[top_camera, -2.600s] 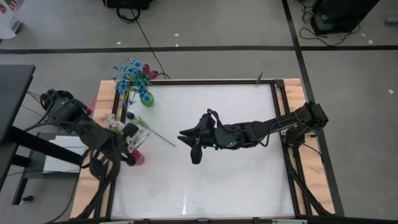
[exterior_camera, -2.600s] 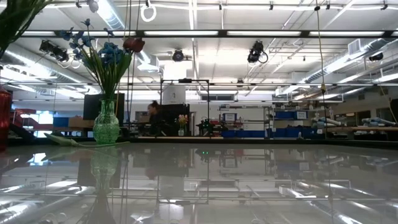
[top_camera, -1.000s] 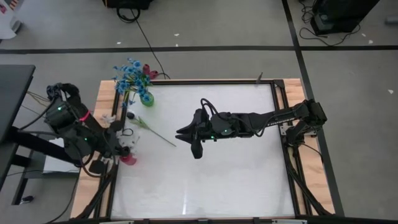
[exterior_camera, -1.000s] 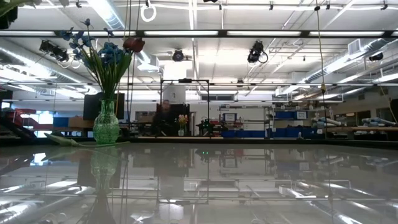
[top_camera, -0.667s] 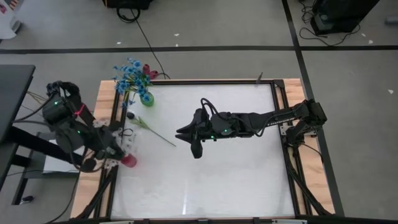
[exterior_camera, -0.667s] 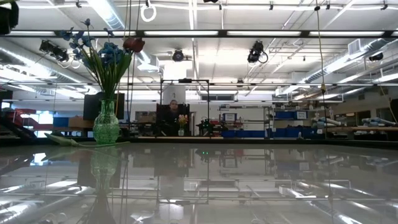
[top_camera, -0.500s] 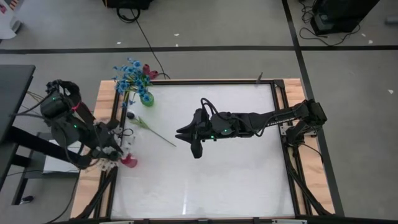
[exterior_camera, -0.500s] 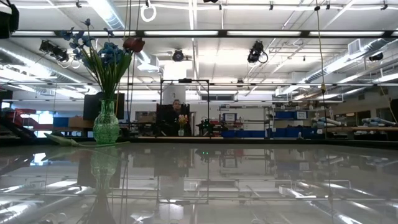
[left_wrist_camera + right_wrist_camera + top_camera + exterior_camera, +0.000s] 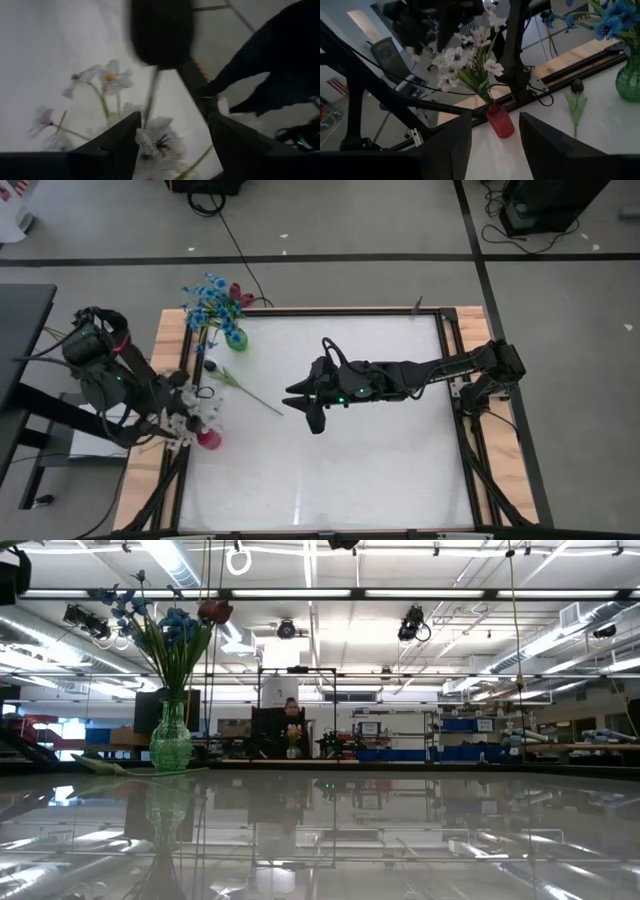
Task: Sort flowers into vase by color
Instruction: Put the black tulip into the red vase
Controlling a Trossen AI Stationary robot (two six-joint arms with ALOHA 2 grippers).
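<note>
Left claw (image 9: 186, 408) backed off, white flowers (image 9: 207, 415) beside.

Two black jointed robot arms with loose black cables, tiny green lights, and dark wedge-shaped fingers.

Lab (ceiling strip lights (image 9: 300, 592), shelving (image 9: 470, 735)).

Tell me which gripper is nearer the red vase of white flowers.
Left. The left gripper hovers right beside the red vase at the table's left edge, just above its white flowers. The right gripper hangs over the table's middle, well apart.
</note>
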